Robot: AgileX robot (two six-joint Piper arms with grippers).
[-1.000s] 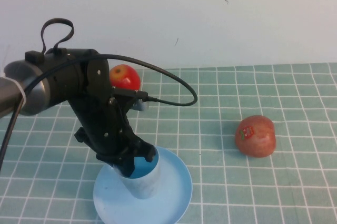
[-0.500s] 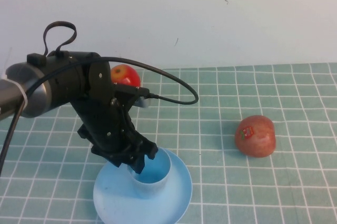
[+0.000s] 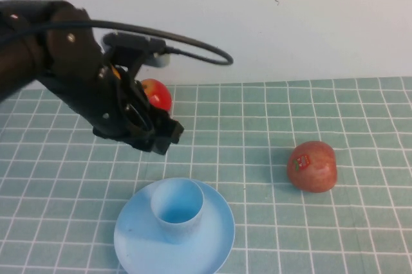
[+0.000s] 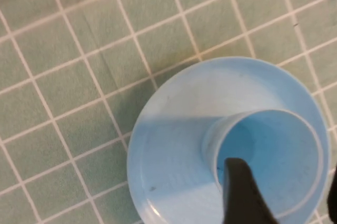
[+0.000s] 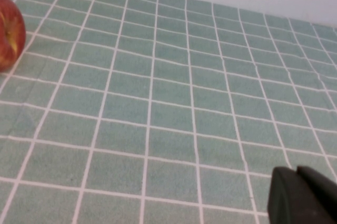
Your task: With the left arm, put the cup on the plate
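Lifted left hand (image 3: 161,140) (empty) leaves cup (image 3: 177,208) on plate (image 3: 212,238).

far apple (image 3: 156,93) half hidden behind left arm (image 3: 71,74)

The small light-blue cup (image 3: 177,208) stands upright, mouth open upward, on the round light-blue plate (image 3: 215,242), about at its centre. The plate lies flat on the green-tiled tabletop (image 3: 322,235).

My high cam looks down across the tiled table (image 3: 360,222). My left wrist cam stares straight down, close over the cup (image 4: 268,155) on the plate (image 4: 168,161), which both views share.
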